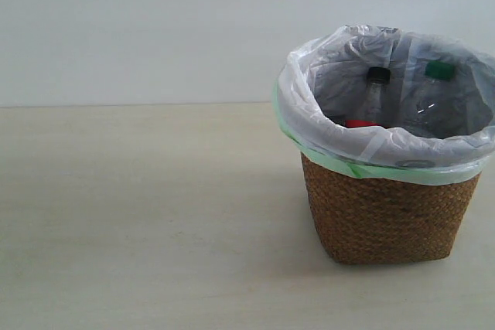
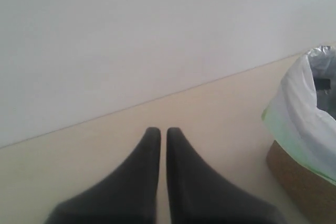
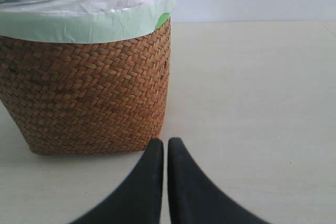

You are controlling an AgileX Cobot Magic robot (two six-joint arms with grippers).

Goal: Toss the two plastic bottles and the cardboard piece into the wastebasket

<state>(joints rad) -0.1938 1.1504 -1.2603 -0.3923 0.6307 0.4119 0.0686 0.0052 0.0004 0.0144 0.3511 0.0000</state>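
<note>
The brown wicker wastebasket [image 1: 387,210] stands on the right of the table, lined with a white bag with a green edge. Inside it lean both clear bottles: the black-capped bottle with a red label [image 1: 377,92] and the green-capped bottle [image 1: 435,90]. The cardboard piece is out of view. Neither arm shows in the exterior view. My left gripper [image 2: 163,131] is shut and empty over bare table, with the wastebasket [image 2: 302,182] off to one side. My right gripper [image 3: 165,142] is shut and empty, close beside the wastebasket [image 3: 89,93].
The pale table [image 1: 139,214] runs back to a plain white wall [image 1: 139,28]. Only the basket stands on the tabletop in these views.
</note>
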